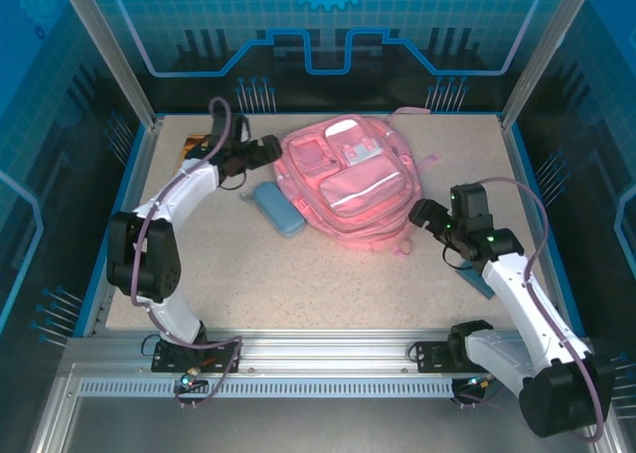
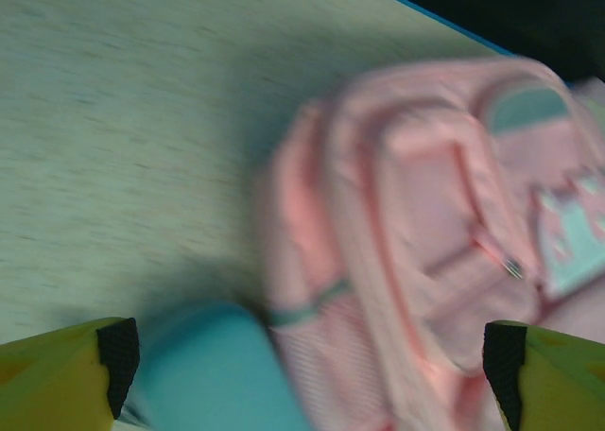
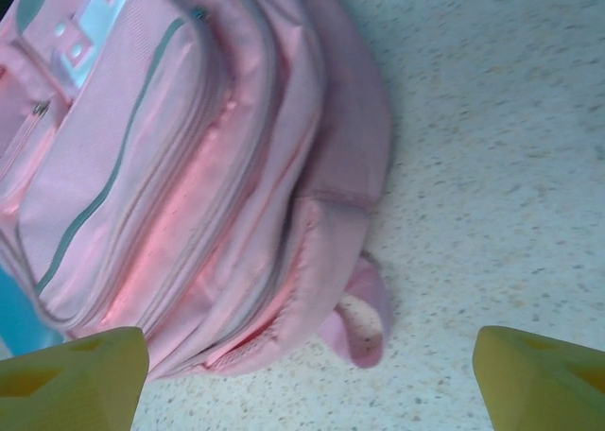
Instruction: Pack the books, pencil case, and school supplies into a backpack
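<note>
The big pink backpack [image 1: 348, 190] lies flat mid-table, front pockets up. Against its left side rests the light blue pencil case [image 1: 279, 209]. My left gripper [image 1: 264, 153] hovers open just beyond the case, by the backpack's upper left edge. In the blurred left wrist view, the pencil case [image 2: 213, 374] and backpack [image 2: 425, 242] lie between its spread fingers [image 2: 66, 374]. My right gripper [image 1: 427, 216] is open at the backpack's right side. In the right wrist view, the backpack [image 3: 189, 166] and its pink loop [image 3: 364, 322] lie ahead of the empty right gripper [image 3: 310, 379]. A tan-orange book [image 1: 194, 143] lies at the far left corner.
A flat blue piece [image 1: 481, 279], perhaps a book, pokes out from under my right forearm. Blue-edged walls and metal posts [image 1: 144, 125] fence in the speckled table [image 1: 298, 284]. The left arm's elbow [image 1: 139, 244] stands near the left wall.
</note>
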{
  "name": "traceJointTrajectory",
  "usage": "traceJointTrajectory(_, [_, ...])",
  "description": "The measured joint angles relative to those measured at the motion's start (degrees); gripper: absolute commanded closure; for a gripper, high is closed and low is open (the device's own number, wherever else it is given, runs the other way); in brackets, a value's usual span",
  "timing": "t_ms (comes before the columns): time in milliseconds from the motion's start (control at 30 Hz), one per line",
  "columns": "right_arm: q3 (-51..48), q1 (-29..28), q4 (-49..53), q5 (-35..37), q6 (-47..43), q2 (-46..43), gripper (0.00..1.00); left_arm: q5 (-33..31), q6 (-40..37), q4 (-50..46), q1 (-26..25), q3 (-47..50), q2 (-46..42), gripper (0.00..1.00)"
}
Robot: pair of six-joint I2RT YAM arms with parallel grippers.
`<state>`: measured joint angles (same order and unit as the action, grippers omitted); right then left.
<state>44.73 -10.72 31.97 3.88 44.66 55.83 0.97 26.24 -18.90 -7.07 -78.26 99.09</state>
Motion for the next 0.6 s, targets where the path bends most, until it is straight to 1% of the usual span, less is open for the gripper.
traceJointTrajectory(133, [1.3, -3.1, -1.4, -1.2, 0.1, 3.2, 0.07, -0.7, 0.0, 1.3, 7.2, -0.1, 3.8, 0.03])
traceJointTrajectory(200, [1.5, -4.4, -2.3, -1.5, 0.1, 4.0, 0.05, -0.8, 0.0, 1.2, 9.7, -1.1, 6.8, 0.03])
traceJointTrajectory(400, [1.8, -8.1, -4.5, -2.0, 0.2, 5.6, 0.04, -1.1, -0.7, -0.3, 13.7, -8.3, 16.3, 0.02])
traceJointTrajectory(600, [3.5, -9.6, -4.8, -2.5, 0.3, 7.6, 0.04, -0.9, -0.7, -1.4, 16.2, -14.4, 21.4, 0.02])
